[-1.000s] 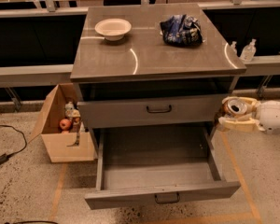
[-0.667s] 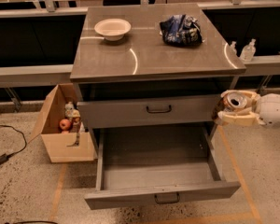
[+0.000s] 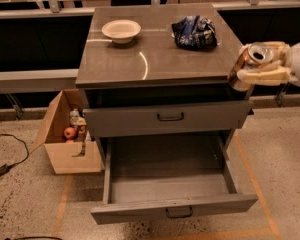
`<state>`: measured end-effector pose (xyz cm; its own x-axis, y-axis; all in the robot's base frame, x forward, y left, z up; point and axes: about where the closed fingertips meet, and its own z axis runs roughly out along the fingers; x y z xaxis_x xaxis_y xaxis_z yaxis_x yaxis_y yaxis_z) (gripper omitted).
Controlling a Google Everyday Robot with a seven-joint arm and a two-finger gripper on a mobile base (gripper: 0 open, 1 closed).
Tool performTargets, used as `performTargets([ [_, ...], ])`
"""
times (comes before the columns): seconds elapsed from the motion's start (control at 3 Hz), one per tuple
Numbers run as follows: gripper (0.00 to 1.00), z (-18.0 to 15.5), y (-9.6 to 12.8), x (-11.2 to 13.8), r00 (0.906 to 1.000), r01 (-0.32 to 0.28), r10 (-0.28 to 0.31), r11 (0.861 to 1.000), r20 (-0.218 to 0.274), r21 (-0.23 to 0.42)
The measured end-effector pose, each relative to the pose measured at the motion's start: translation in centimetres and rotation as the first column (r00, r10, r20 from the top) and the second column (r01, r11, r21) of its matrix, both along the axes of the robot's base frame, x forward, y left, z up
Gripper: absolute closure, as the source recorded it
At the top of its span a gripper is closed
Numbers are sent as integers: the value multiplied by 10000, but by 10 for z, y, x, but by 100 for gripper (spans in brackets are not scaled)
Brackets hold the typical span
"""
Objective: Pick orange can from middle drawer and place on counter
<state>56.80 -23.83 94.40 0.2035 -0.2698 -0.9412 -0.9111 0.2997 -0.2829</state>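
Observation:
The orange can has an orange-brown body and a silver lid. It is tilted and held at the right edge of the counter, at about the height of the top. My gripper comes in from the right and is shut on the can, one cream finger in front of it and one behind. The middle drawer is pulled out wide at the bottom of the cabinet, and its grey floor is bare.
A white bowl and a dark blue snack bag sit at the back of the counter. The taller-fronted drawer above is shut. A cardboard box with small items stands on the floor at the left.
My gripper has lifted the can from beside the upper drawer front up to the counter's right edge.

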Motion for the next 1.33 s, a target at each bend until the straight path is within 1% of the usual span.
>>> performTargets([
  [0.33,100,30,11,16,9996,-292,292,9994,-7,-193],
  [0.67,100,41,27,51,9984,-531,540,9975,170,-459],
  [1.0,100,46,47,91,9980,-520,541,9969,337,-597],
  [1.33,100,37,61,122,9988,-436,450,9968,192,-668],
])
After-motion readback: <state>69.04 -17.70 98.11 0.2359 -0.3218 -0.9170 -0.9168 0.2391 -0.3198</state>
